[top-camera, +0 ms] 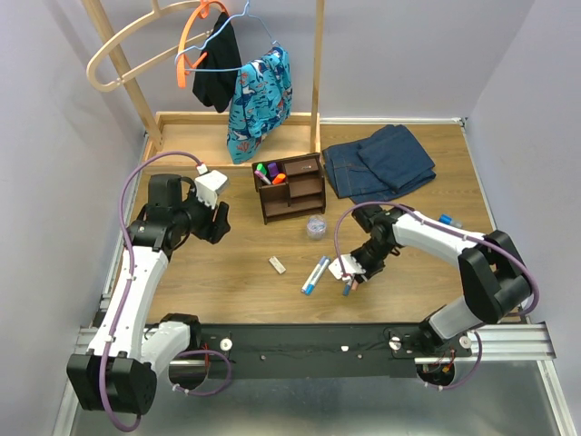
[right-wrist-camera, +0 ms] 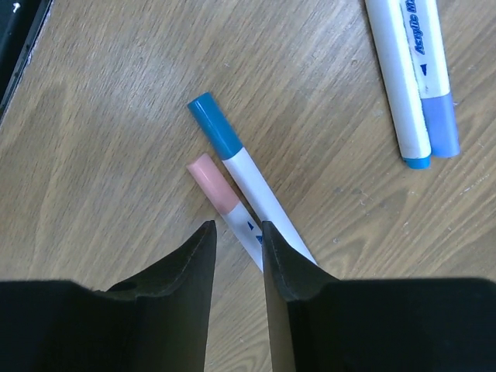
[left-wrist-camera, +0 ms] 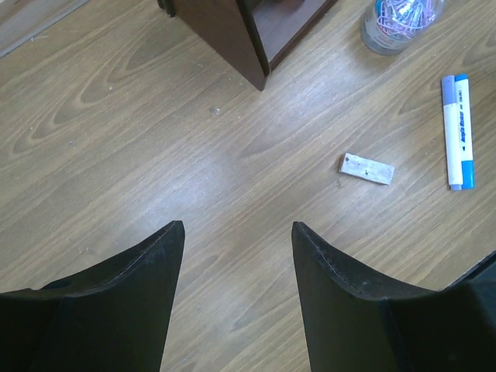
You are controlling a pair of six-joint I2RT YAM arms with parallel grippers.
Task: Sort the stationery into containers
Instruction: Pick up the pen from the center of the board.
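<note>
Low over the table, my right gripper [right-wrist-camera: 238, 225] [top-camera: 349, 277] straddles a thin white pen with a pink cap [right-wrist-camera: 213, 180]. Its jaws are narrow, with a gap still on the left side. A blue-capped white pen [right-wrist-camera: 232, 147] lies against the pink one. Two more white pens [right-wrist-camera: 411, 77] [top-camera: 315, 274] [left-wrist-camera: 457, 132] lie side by side nearby. The small white eraser [top-camera: 277, 264] [left-wrist-camera: 366, 168] and the clear round tub [top-camera: 316, 226] [left-wrist-camera: 399, 23] rest on the wood. The dark brown organiser [top-camera: 292, 188] [left-wrist-camera: 232, 31] holds coloured markers [top-camera: 269, 171]. My left gripper [left-wrist-camera: 238, 226] [top-camera: 218, 222] hovers open and empty, left of the organiser.
Folded blue jeans [top-camera: 379, 162] lie at the back right. A blue-capped bottle [top-camera: 448, 220] sits beside my right arm. A pale wooden rack [top-camera: 182, 127] with hangers and clothes stands at the back.
</note>
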